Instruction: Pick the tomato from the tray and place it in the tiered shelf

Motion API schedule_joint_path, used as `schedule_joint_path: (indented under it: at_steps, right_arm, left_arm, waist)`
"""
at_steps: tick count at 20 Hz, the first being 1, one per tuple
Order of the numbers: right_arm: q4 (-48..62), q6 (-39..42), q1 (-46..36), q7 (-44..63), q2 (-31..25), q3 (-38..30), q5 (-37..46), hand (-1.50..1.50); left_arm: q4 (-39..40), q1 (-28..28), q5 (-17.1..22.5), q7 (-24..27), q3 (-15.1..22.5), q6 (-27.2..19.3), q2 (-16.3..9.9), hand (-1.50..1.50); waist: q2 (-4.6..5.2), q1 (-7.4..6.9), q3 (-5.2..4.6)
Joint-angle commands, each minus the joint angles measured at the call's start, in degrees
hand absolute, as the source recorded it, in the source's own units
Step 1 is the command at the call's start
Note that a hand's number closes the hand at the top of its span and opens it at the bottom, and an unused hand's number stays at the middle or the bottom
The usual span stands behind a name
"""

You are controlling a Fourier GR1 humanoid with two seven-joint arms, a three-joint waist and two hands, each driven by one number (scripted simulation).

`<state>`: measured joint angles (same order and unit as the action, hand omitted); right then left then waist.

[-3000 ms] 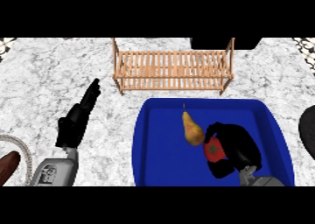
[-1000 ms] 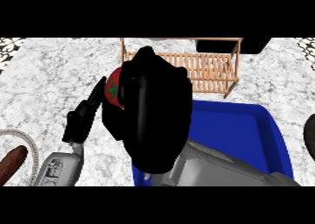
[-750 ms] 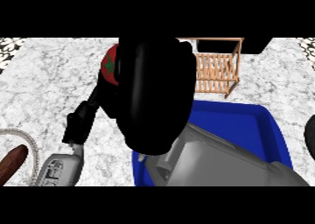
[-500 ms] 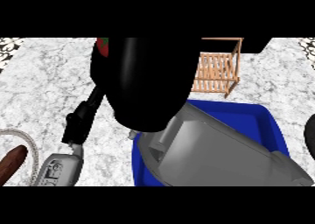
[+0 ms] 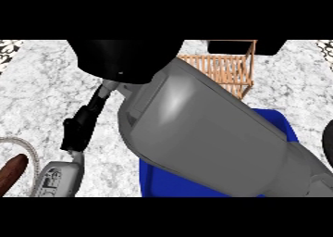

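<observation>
Mostly blocked: right forearm (image 5: 217, 139) fills the middle of the view, grey, running from near right up to far centre. Right hand (image 5: 125, 58) is a black mass at the far edge, left of the tiered shelf (image 5: 227, 69); can't tell whether its fingers are curled or what they hold. Tomato not visible, position can't be told. Blue tray (image 5: 282, 125) shows under the forearm, near right. Left hand (image 5: 80, 127) at left, fingers straight, pointing far, resting over the marble counter (image 5: 33, 102).

Blue tray (image 5: 282, 124) lying near right, mostly covered, wooden slatted tiered shelf (image 5: 227, 69) standing just beyond it, tomato hidden
</observation>
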<state>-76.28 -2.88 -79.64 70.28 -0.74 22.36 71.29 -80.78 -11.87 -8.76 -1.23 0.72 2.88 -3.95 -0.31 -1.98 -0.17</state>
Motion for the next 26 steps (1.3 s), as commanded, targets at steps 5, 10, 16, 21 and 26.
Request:
schedule_joint_path:
  at_steps: [5,10,16,21,26]
  right_arm:
    - [8.3,2.0,-6.6,10.8,0.7,-1.6,0.6,1.5]
    - [16.8,-1.6,-5.4,2.6,0.7,-0.7,4.4,1.5]
    - [22.7,-11.1,-2.0,-1.7,0.5,-5.5,7.9,1.5]
    - [16.3,-26.5,2.8,-4.2,0.7,-9.3,4.8,1.5]
    - [21.4,-32.6,4.1,-10.1,0.7,-13.9,4.0,1.5]
  left_arm:
    - [0.1,0.3,-1.6,1.5,0.7,-1.8,0.9,0.0]
    - [-0.5,2.0,-2.0,1.8,1.1,-2.7,1.8,0.0]
    - [-2.0,0.3,-0.5,-1.1,0.0,-1.2,0.6,0.0]
    - [0.8,-0.4,-1.5,1.0,0.3,-1.9,1.0,0.0]
    - [-1.8,1.2,-1.1,-0.1,1.2,-0.9,1.2,0.0]
  waist:
    - [0.21,0.38,0.05]
    - [0.43,0.6,0.08]
    - [0.54,0.83,0.14]
    - [0.93,0.58,0.17]
    - [0.75,0.25,0.15]
